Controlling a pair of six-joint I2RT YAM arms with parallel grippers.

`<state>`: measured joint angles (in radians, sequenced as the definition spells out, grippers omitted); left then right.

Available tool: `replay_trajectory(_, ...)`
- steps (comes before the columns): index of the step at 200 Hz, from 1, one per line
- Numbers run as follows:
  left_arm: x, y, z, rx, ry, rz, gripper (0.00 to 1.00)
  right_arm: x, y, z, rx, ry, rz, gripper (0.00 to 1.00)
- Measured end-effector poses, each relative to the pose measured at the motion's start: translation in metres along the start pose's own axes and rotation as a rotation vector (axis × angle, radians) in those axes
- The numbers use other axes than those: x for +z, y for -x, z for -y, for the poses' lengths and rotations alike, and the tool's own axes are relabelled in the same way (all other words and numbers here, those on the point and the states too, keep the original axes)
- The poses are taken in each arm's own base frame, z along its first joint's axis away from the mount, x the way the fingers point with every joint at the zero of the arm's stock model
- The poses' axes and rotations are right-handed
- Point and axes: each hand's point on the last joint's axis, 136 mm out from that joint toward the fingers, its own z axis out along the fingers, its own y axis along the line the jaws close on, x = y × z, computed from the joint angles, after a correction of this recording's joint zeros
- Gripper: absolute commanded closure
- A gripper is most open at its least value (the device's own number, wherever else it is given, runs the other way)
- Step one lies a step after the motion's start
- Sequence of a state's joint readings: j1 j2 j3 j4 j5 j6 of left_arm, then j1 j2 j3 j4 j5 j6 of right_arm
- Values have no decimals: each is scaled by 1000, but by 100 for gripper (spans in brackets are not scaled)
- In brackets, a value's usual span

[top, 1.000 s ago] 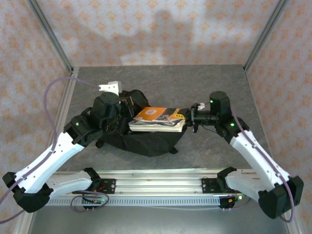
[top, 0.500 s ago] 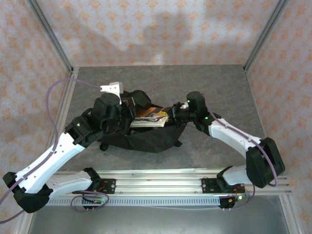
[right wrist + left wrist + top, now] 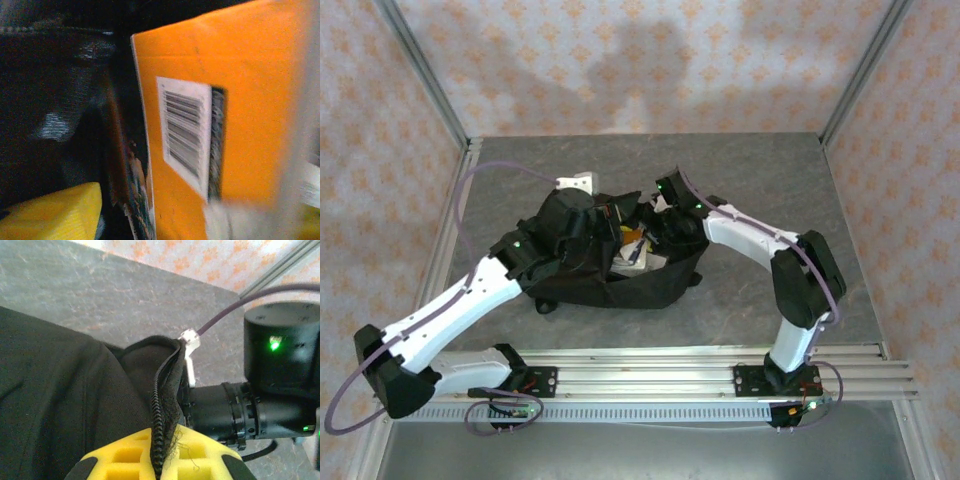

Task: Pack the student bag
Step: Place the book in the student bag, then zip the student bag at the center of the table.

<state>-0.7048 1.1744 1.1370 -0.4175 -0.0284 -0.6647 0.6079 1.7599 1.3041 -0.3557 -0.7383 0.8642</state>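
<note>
Patterned walls (image 3: 620, 60) seen around grey table (image 3: 760, 180). Black backpack (image 3: 640, 290) laid mid-table, between both arms, mouth gaping upward. Zipped rim (image 3: 159, 405) of backpack clamped by left gripper (image 3: 159, 460), yellow pads pressed together on it. Right gripper (image 3: 655, 235) placed at mouth; fingers spread, one yellow pad (image 3: 50, 215) seen clear of orange book (image 3: 240, 100). Book lodged inside backpack, barcode label (image 3: 185, 135) turned towards right wrist camera.

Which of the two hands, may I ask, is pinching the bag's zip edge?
The left hand, shut on the student bag's zip edge; the right hand reaches inside by the orange book.
</note>
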Motion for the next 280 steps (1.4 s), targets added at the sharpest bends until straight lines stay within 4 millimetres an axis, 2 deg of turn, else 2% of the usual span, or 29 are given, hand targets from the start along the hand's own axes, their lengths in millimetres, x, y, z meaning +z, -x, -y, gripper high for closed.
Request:
replay_trajectory(7,6,-4,1,-5,-1,-15,82,-8,6,9,-17,-48,33,25)
replay_trajectory(20,17,-11,3,-17,-7,-45,72,-32,17,29,-26,-135,100,24)
replay_trajectory(25,21,-15,4,-22,-11,-60,67,-46,24,36,-25,-166,138,19)
replay_trajectory(33,27,-19,4,-26,-11,-79,56,-68,32,45,-26,-198,192,18)
replay_trajectory(45,33,-26,5,-24,-13,-105,40,-106,40,56,-18,-235,288,20)
replay_trajectory(55,36,-29,6,-34,-15,-121,32,-136,42,63,-18,-268,360,23)
replay_trajectory(71,34,-27,9,-29,-19,-130,27,-173,36,65,-55,-311,453,38)
replay_trajectory(93,20,-11,19,-35,-39,-101,25,-196,16,69,-107,-324,514,54)
replay_trajectory(108,2,3,20,-44,-49,-66,24,-205,-3,71,-173,-316,533,55)
replay_trajectory(119,-13,13,13,-57,-33,-35,24,-208,-22,66,-255,-291,537,53)
replay_trajectory(143,-44,30,-15,-130,54,26,22,-203,-65,45,-461,-184,493,47)
replay_trajectory(160,-59,32,-41,-207,129,48,18,-184,-96,28,-647,-120,435,42)
replay_trajectory(180,-67,13,-72,-293,216,19,18,-143,-150,11,-978,-43,323,34)
replay_trajectory(192,-67,-6,-88,-336,266,-23,18,-114,-181,11,-1176,-19,261,34)
replay_trajectory(204,-68,-24,-101,-368,313,-62,18,-91,-199,18,-1329,-11,218,34)
replay_trajectory(229,-76,-55,-125,-435,381,-109,18,-58,-200,20,-1536,-57,234,30)
replay_trajectory(255,-91,-72,-142,-512,389,-91,19,-36,-192,10,-1663,-90,291,28)
replay_trajectory(280,-96,-86,-151,-568,389,-91,19,-17,-190,4,-1721,-92,316,29)
